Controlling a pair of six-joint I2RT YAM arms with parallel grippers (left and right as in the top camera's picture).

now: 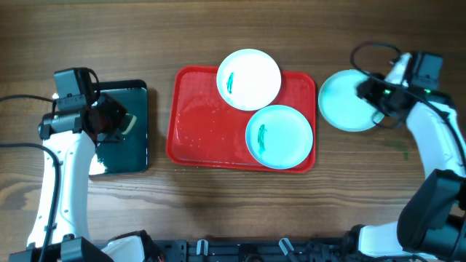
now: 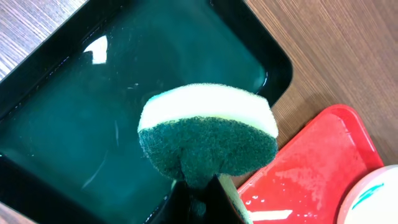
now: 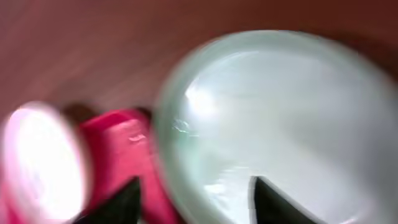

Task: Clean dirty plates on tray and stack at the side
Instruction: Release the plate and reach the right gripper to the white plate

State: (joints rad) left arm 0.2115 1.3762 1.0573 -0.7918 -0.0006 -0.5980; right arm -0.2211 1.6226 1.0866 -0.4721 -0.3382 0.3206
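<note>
Off the right end of the red tray, on the wooden table, lies one turquoise plate with no smear that I can make out; the right gripper hovers over its right edge. Two plates are not yet done: the white plate overhangs the tray's far rim, and the second turquoise plate lies in the tray's right half just beside it; each bears a green smear. As I judge it, one plate is cleaned and set aside as the base of the stack, and the step in hand is the turn to the next dirty plate. That calls for the left gripper, pinching a sponge by its lower edge, to stay over the black tray while the right arm reaches for a plate to steady it.

Only the left wrist view shows what looks like shallow water in the black tray, the sponge's pale foam over its dark green scouring face, and droplets on the red tray. Only the right wrist view, blurred as it is, shows the right jaws spread with nothing pinched. Only the overhead view shows all three plates at once.
</note>
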